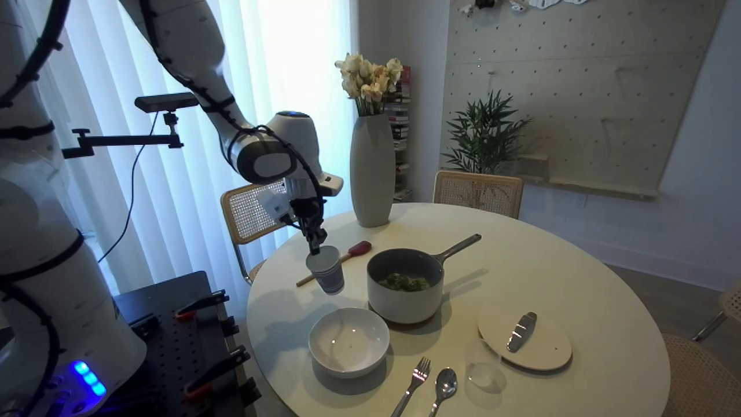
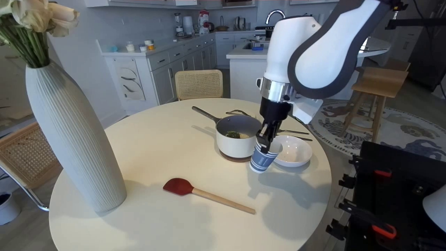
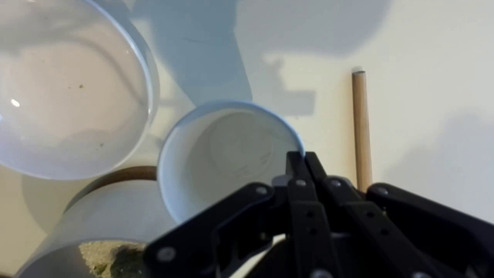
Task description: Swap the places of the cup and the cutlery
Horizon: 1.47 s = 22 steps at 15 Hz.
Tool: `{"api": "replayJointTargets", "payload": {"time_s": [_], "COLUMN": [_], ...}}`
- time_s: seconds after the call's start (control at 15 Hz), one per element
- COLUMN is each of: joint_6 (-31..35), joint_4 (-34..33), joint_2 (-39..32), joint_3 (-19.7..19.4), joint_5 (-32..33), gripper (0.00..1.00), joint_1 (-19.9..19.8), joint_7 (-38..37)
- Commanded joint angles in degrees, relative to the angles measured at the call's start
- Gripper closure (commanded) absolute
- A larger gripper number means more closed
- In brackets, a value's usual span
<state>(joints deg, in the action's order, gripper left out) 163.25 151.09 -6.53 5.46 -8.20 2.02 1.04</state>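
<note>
Gripper (image 3: 305,156) pinching the cup (image 3: 231,154) tightly by its rim, seemingly aloft near the bowl (image 1: 347,339): we infer the cup-moving step; next, we need an upright set-down away from the cutlery (image 1: 446,383).

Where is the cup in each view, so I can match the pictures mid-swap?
In an exterior view: cup left of and below centre, just above the white bowl on screen.
In an exterior view: cup right of and below centre, just left of the white bowl.
Wrist view: cup just left of centre, lower right of the white bowl.
Shared landmark: white bowl.
</note>
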Motion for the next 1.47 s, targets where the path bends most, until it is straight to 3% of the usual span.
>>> {"api": "replayJointTargets", "payload": {"time_s": [0.0,1.0,1.4], "joint_6": [-5.83,-21.23,-26.12], "joint_4": [-5.37,-32.09,-38.83], "joint_2": [-0.42,-19.10,-24.55], "joint_3": [1.21,-0.36,-1.88], "joint_5": [-2.72,3.08,6.93], "gripper": [0.99,0.99,0.99], "joint_1": [0.40,4.56,5.94], "joint_7": [0.81,-5.65,-6.49]}}
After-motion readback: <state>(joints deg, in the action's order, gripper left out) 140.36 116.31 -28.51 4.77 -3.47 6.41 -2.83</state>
